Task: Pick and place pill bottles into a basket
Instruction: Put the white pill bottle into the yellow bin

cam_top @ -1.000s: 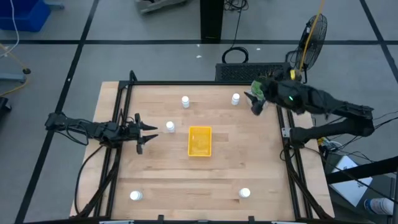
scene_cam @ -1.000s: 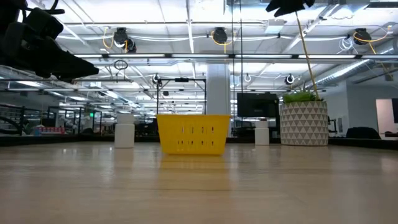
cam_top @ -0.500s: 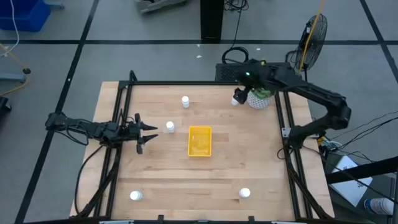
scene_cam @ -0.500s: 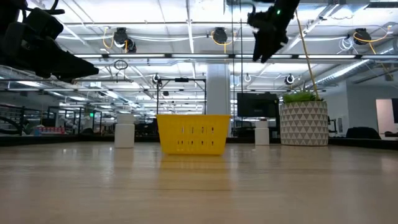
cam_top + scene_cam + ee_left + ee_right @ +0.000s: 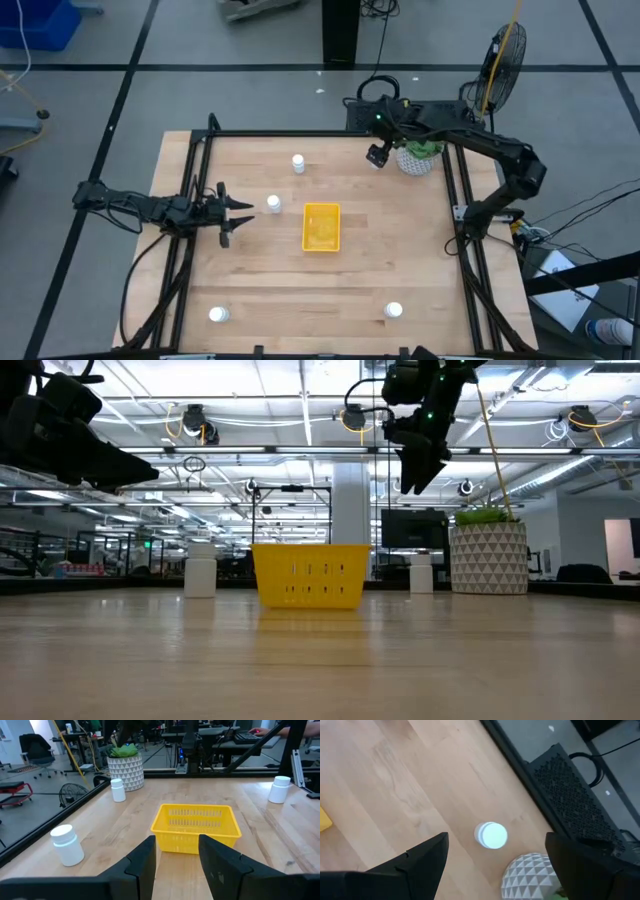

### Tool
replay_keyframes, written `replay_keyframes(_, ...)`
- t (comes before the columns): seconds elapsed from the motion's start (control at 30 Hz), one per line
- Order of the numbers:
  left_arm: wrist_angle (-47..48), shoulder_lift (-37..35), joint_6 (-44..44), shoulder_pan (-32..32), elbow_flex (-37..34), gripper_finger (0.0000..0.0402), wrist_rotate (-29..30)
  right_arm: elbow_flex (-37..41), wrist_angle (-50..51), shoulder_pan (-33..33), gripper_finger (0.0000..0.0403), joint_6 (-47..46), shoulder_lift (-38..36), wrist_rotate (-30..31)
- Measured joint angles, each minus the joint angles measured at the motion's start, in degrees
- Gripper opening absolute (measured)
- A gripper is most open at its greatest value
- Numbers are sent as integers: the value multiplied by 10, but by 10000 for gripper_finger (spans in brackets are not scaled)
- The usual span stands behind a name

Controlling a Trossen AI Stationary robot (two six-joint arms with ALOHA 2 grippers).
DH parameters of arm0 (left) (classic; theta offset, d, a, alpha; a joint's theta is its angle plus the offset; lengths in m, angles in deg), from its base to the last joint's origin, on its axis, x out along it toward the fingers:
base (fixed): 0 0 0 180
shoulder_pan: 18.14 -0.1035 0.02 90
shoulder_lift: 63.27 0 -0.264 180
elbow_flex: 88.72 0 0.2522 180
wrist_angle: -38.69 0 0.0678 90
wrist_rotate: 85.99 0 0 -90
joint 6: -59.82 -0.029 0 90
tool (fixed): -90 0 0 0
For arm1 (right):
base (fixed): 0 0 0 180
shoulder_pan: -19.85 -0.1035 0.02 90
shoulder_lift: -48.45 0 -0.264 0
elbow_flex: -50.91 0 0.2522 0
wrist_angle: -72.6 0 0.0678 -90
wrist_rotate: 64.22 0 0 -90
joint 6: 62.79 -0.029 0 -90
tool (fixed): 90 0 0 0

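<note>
The yellow basket [image 5: 321,227] sits mid-table and also shows in the left wrist view [image 5: 195,827]. White pill bottles stand upright at the far middle [image 5: 298,162], left of the basket [image 5: 274,204], near left [image 5: 218,314] and near right [image 5: 394,310]. Another bottle [image 5: 491,835] stands beside the plant pot; in the high view my right gripper hides it. My right gripper [image 5: 377,155] hangs open, high above that bottle, touching nothing. My left gripper [image 5: 235,212] is open and empty at the table's left, pointing at the basket.
A white patterned pot with a green plant [image 5: 417,158] stands at the far right, right beside the bottle under my right gripper. A black frame rail [image 5: 300,134] runs round the table. A fan and a black box stand beyond the far edge.
My right gripper has swung from high over the plant pot toward the table's left, turned, and come down somewhat; it now hangs over the far-right bottle. No bottle has moved.
</note>
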Motion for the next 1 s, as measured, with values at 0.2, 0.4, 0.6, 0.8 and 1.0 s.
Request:
replay_keyframes(0.2,0,0,0,0,0,152,-1,0,5,2,325,1,25,1)
replay_keyframes(0.4,0,0,0,0,0,152,-1,1,21,15,325,2,47,1)
replay_keyframes(0.6,0,0,0,0,0,152,-1,1,20,23,325,2,60,1)
replay_keyframes(0.8,0,0,0,0,0,152,-1,1,19,23,325,1,62,0)
replay_keyframes(1.0,0,0,0,0,0,152,-1,8,13,23,325,-1,61,-1)
